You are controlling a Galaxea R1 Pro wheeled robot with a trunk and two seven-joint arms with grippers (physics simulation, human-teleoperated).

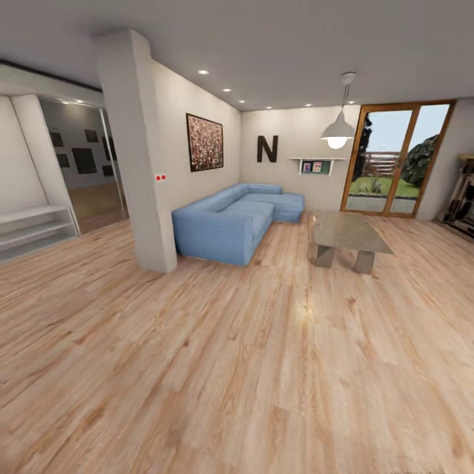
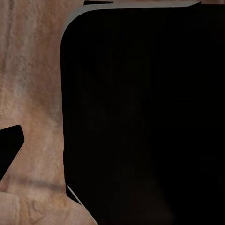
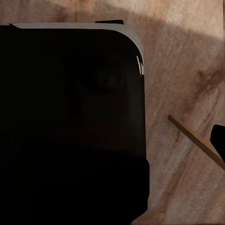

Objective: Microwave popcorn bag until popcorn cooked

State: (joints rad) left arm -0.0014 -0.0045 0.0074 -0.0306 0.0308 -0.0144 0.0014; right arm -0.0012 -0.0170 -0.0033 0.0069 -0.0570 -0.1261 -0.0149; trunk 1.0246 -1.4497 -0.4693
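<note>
I am in a living room, looking over a light wooden floor (image 1: pixel 263 368). The popcorn bag, the microwave and the countertop are out of view. In the left wrist view a large black rounded body (image 2: pixel 140 117) hangs over the wood floor, with a small dark wedge (image 2: pixel 9 147) at the edge. The right wrist view holds a similar black body (image 3: pixel 70 126) and a dark tip (image 3: pixel 219 138) above the floor. Whether those dark pieces are fingers, open or shut, I cannot tell.
A blue corner sofa (image 1: pixel 230 224) stands ahead against the wall, beside a white pillar (image 1: pixel 141 164). To its right is a low stone coffee table (image 1: pixel 345 234). Glass doors (image 1: pixel 395 158) lie at the far right. White shelves (image 1: pixel 33 227) and a doorway are at the left.
</note>
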